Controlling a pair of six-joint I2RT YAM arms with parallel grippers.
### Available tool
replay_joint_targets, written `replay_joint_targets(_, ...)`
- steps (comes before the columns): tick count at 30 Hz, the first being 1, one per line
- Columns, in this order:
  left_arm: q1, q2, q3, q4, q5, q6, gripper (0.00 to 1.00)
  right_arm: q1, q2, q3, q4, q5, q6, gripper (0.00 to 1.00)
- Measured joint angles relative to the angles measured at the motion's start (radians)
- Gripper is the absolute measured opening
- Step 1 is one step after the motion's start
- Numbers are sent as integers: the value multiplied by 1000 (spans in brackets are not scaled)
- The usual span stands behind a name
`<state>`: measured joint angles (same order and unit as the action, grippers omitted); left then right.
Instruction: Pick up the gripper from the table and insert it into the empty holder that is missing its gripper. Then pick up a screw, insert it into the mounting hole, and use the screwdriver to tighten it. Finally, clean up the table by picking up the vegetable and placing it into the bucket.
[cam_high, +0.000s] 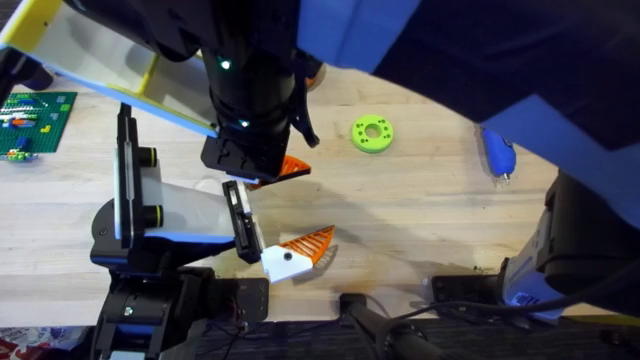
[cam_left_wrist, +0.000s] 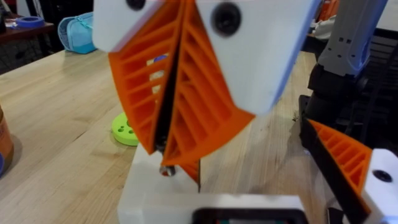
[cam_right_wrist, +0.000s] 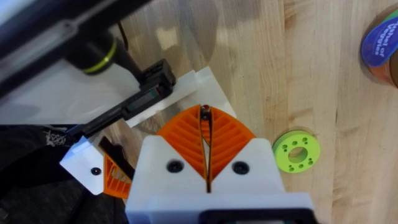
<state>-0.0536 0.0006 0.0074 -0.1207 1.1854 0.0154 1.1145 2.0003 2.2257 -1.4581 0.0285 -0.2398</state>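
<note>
- Hand (cam_right_wrist: 204, 124) of the right arm points down at the surface, its orange ribbed fingers (cam_right_wrist: 231, 134) pressed together and pinching a small dark piece (cam_right_wrist: 204, 111) at their very tips; it is too small to say what it is.
- Directly under those tips sits the cream-white base block of the gripper (cam_right_wrist: 194, 88). From overhead its deep-orange wedge pokes out just beside the hand, on the right.
- The base block lies against the holder (cam_right_wrist: 152, 87), the black mount at the tip of the white-bodied fixture (cam_high: 185, 210), just beside the hand. I cannot tell whether the block is fully seated.
- A paler ribbed finger (cam_high: 300, 250) with a holed white base sits on the fixture's tip too, near the hand on the side toward the arm bases.
- The lime-green ring (cam_high: 372, 133) lies flat on the surface (cam_high: 420, 220), near the hand and apart from it.
- The screwdriver (cam_high: 497, 152) lies well apart from the hand, out beyond the ring.
- The left hand (cam_left_wrist: 249, 215) sits low and close, facing the right one; whether it is spread or pressed together I cannot tell.
</note>
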Motion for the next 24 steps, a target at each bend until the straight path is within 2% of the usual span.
replay_joint_targets(24, 0, 0, 0, 0, 0, 0, 986, -5, 0, 0, -30, 1, -8, 10)
